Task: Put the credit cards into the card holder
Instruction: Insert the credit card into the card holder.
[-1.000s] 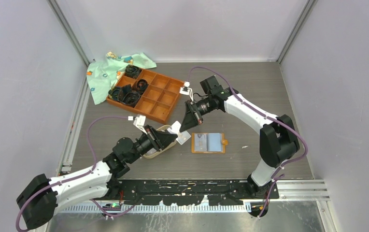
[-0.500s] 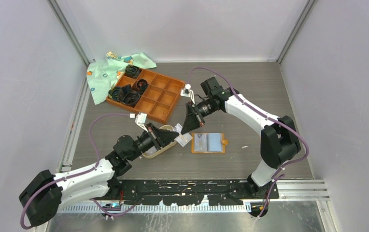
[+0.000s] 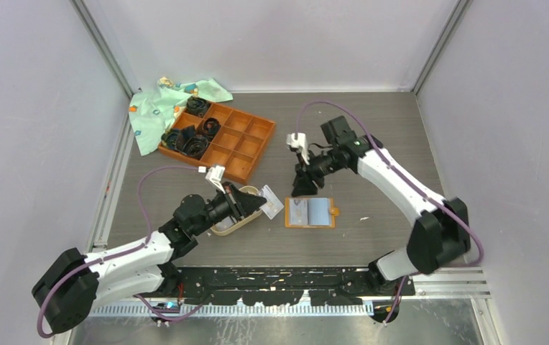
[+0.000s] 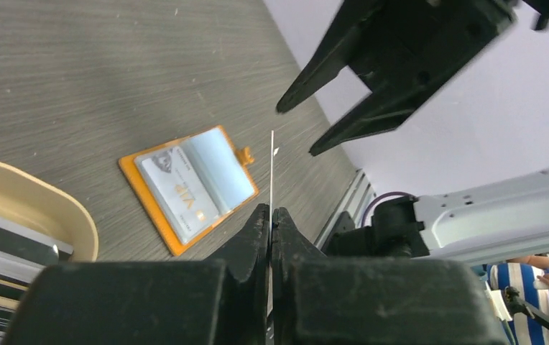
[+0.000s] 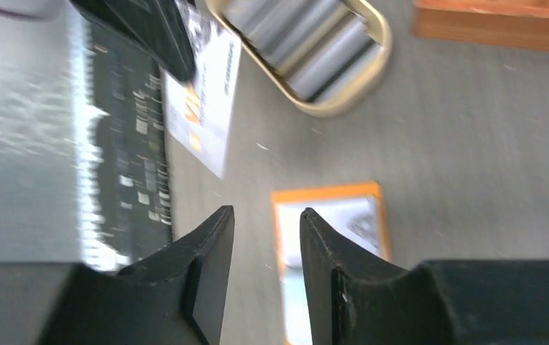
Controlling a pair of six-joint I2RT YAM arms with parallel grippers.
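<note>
Nearest the arm bases, the left gripper (image 3: 261, 204) is clenched on a thin white plastic card with orange print (image 3: 271, 207), which is held on edge above the grey wood-grain table (image 3: 372, 144). In the left wrist view its fingers (image 4: 254, 230) are pressed against both faces of the card, so that only the card's thin edge is shown. Partly hidden beneath that gripper, an oval tan-rimmed dish (image 3: 225, 231) is set on the table, and grey and silver striped cards (image 5: 307, 43) are stacked in it. To the right of the dish, a little apart from it, the small flat orange folding card holder (image 3: 322, 213) is laid open with its grey pockets facing up. A silver card (image 4: 174, 188) is tucked in its left pocket, and its snap tab is turned to the right. The held card is kept between dish and holder. Above the holder's far left corner, the right gripper (image 3: 302, 188) is hung pointing down, its jaws parted and nothing between them. Farther back on the left, a large orange-brown compartment tray (image 3: 246, 136) is set at an angle, with black coiled items (image 3: 194, 142) lying in its left compartments. Beyond it, in the far left corner, a crumpled mint-green patterned cloth (image 3: 153, 111) is spread against the tray's left edge.
</note>
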